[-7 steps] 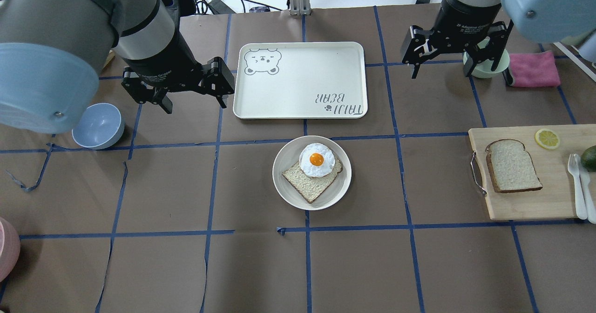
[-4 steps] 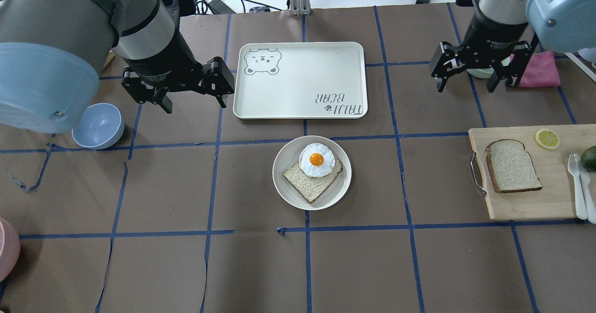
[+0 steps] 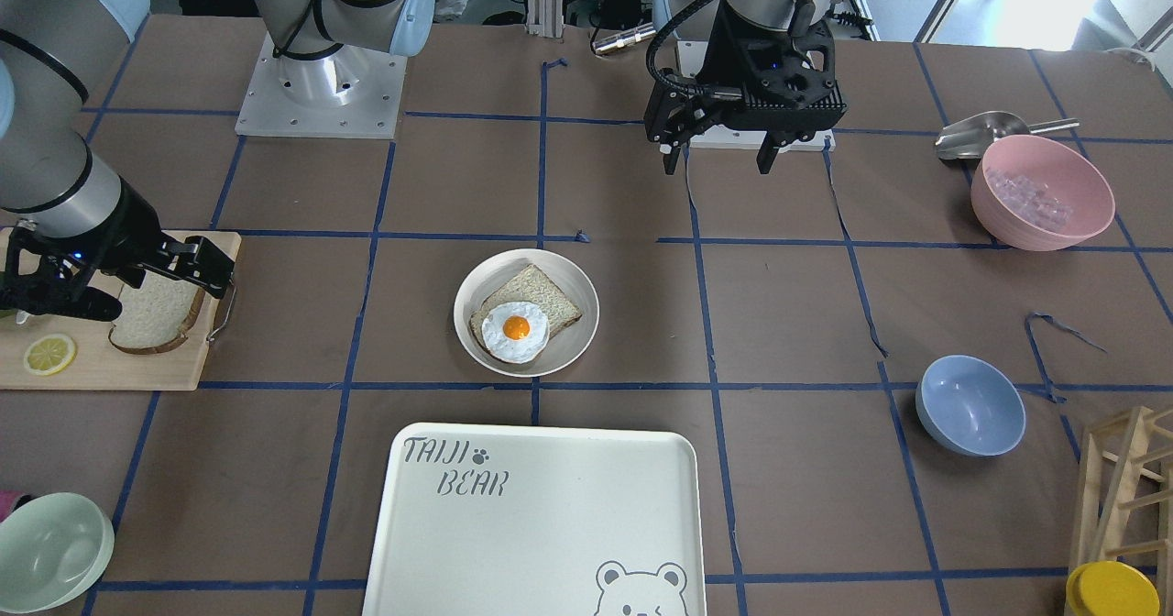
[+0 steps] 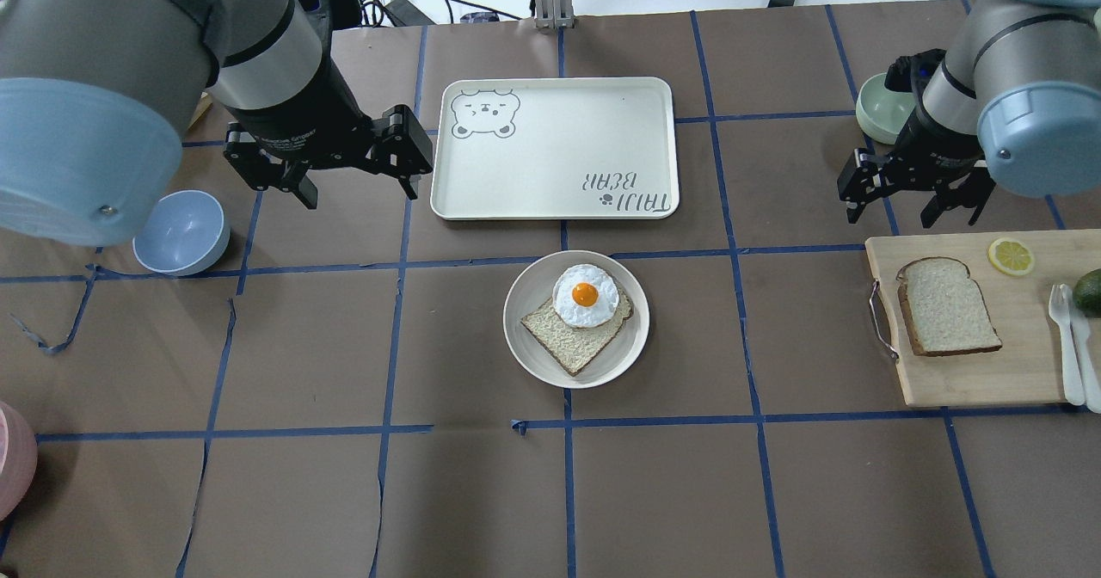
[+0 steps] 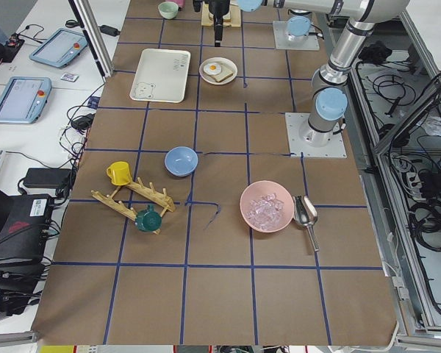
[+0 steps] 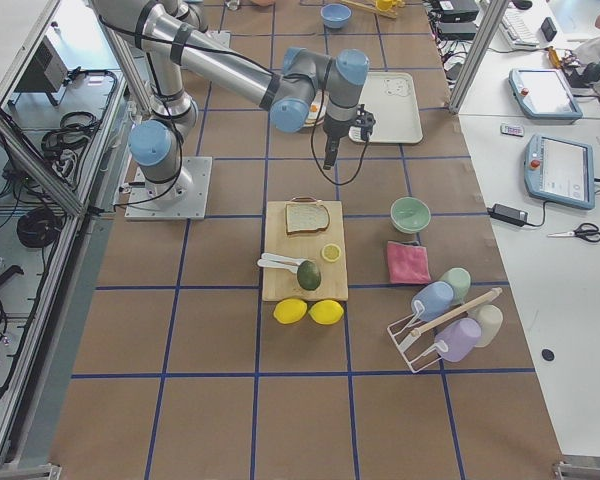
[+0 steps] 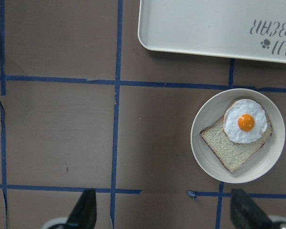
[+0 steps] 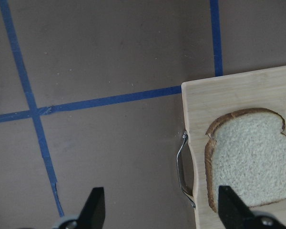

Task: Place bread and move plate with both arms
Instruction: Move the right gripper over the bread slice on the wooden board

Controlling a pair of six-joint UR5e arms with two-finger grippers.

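Two grippers, both spread wide and holding nothing, show in the overhead view. The left gripper (image 4: 361, 195) hangs at upper left beside the bear-printed tray (image 4: 555, 131). The right gripper (image 4: 890, 217) hangs at the right, just above the upper edge of the wooden cutting board (image 4: 972, 372). The bread (image 4: 946, 307) lies flat on that board, near a lemon slice (image 4: 1011, 255). The plate (image 4: 526, 350) sits at centre, below the tray, carrying a darker slice (image 4: 563, 341) topped by a fried egg (image 4: 585, 294).

Front-facing view: the right gripper is at the left edge, over the board, overlapping the bread; whether it touches I cannot tell. The left gripper hangs at upper centre-right, well apart from the plate.

Left side view: plate and tray are small at the top.

Right side view: the bread lies on the board at centre, with the near arm's gripper pointing down above it in the frame.

Left wrist view: the plate is at the right, and two fingertips (image 7: 86, 212) stand wide apart at the bottom edge.

Right wrist view: the bread is at lower right, and one fingertip overlaps its lower corner.
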